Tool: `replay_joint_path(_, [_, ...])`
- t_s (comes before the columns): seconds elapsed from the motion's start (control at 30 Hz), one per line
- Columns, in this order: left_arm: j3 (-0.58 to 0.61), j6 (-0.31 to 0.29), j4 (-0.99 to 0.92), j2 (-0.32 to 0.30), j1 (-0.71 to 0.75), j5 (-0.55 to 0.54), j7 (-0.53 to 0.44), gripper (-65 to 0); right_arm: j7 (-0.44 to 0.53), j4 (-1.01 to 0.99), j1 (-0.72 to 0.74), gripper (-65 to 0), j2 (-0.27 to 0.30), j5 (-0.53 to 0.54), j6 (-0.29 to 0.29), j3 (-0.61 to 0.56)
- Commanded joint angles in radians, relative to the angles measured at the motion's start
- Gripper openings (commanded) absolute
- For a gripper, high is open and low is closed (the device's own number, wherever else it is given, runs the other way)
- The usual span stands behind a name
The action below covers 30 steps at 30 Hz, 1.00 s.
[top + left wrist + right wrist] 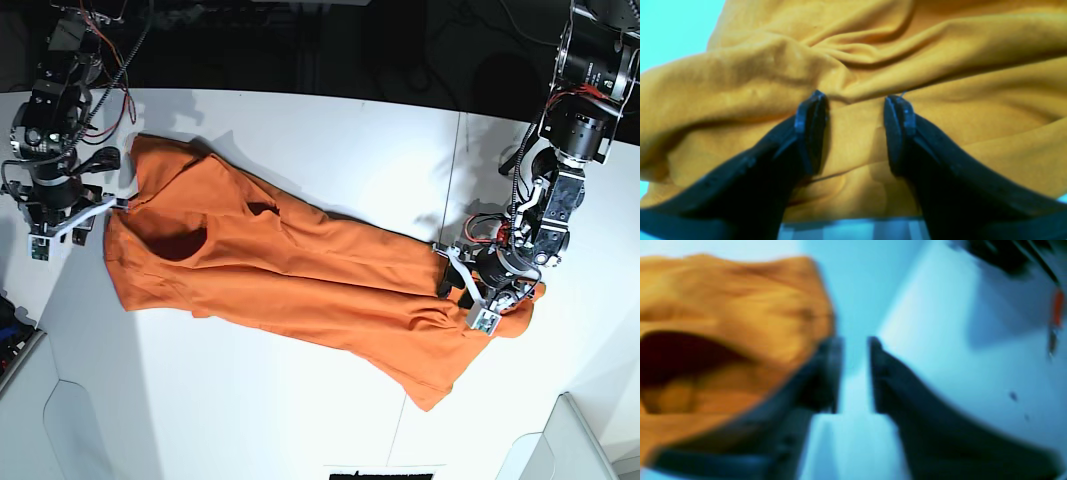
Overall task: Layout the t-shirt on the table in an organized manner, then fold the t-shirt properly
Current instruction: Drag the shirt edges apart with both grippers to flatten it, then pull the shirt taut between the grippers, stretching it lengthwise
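Left fingers (855,100) spread over the t-shirt (300,270) — right fingers (855,343) narrowly parted, empty.

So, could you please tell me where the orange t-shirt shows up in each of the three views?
Left wrist: the t-shirt fills nearly the whole picture, bunched in folds around the open left gripper.
Right wrist: blurred, at the left, beside the right gripper.
Base: stretched diagonally from upper left to lower right across the table.
Shared landmark: the white table beneath the shirt.
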Motion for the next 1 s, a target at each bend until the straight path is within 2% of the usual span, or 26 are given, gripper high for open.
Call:
replay_joint_path(0.0, [0.002, 0.001, -0.003, -0.011, -0.005, 0.028, 0.061, -33.7, 0.030, 0.021, 0.013, -36.7, 0.022, 0.035, -0.008, 0.036])
replay_joint_path(0.03, [0.002, 0.001, -0.003, -0.011, -0.005, 0.028, 0.061, -33.7, 0.025, 0.021, 0.013, -34.8, 0.028, 0.067, -0.007, 0.069])
replay_joint_path(0.1, [0.002, 0.001, -0.002, -0.011, -0.005, 0.015, 0.061, -33.6, 0.008, 0.021, 0.013, -34.8, 0.039, 0.121, 0.005, 0.121])
replay_joint_path(0.2, [0.002, -0.002, 0.019, -0.014, -0.005, 0.002, 0.082, -33.7, -0.052, 0.021, 0.011, -34.9, 0.041, 0.206, 0.067, 0.159])
replay_joint_path(0.23, [0.002, -0.023, 0.038, -0.018, -0.005, 0.000, 0.096, -33.7, -0.072, 0.021, 0.006, -34.9, 0.040, 0.240, 0.085, 0.159])
replay_joint_path(0.33, [0.002, -0.096, 0.138, -0.054, 0.014, -0.084, 0.118, -33.7, -0.093, 0.021, -0.032, -34.9, 0.024, 0.375, 0.185, 0.149])
replay_joint_path(0.43, [-0.002, -0.108, 0.288, -0.119, 0.058, -0.148, 0.118, -33.7, -0.096, 0.021, -0.090, -35.1, -0.018, 0.459, 0.292, 0.114])
replay_joint_path(0.5, [-0.002, -0.107, 0.375, -0.161, 0.083, -0.148, 0.118, -33.7, -0.095, 0.021, -0.126, -35.1, -0.039, 0.504, 0.328, 0.082])
replay_joint_path(0.63, [-0.032, -0.050, 0.492, -0.209, 0.125, -0.145, 0.137, -33.7, -0.095, 0.021, -0.174, -35.1, -0.050, 0.552, 0.346, 0.037])
replay_joint_path(0.83, [-0.229, -0.043, 0.528, -0.214, 0.224, -0.148, 0.151, -33.6, -0.097, 0.027, -0.213, -35.1, -0.050, 0.540, 0.351, 0.041])
replay_joint_path(0.97, [-0.350, -0.043, 0.521, -0.213, 0.292, -0.148, 0.127, -33.7, -0.079, 0.026, -0.220, -35.1, -0.050, 0.494, 0.327, 0.043])
